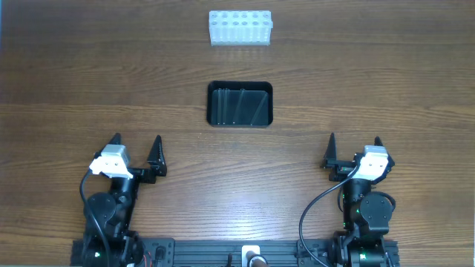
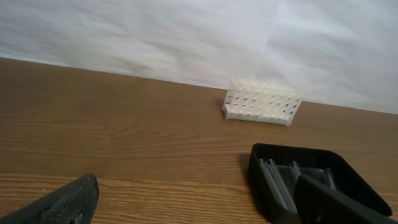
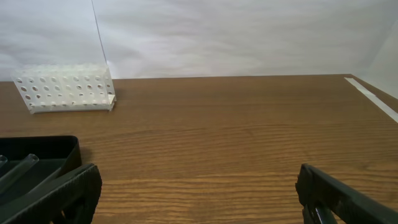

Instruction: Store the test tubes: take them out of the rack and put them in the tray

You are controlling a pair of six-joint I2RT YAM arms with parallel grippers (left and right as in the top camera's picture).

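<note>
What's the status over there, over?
Both jaws open, empty. Tubes lying in tray; rack looks empty. Nothing in the way.

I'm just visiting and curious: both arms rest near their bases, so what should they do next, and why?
Probably stay parked. No tubes seem to stick out of the rack, several clear tubes lie in the tray, and the left gripper and right gripper are open and empty.
</note>
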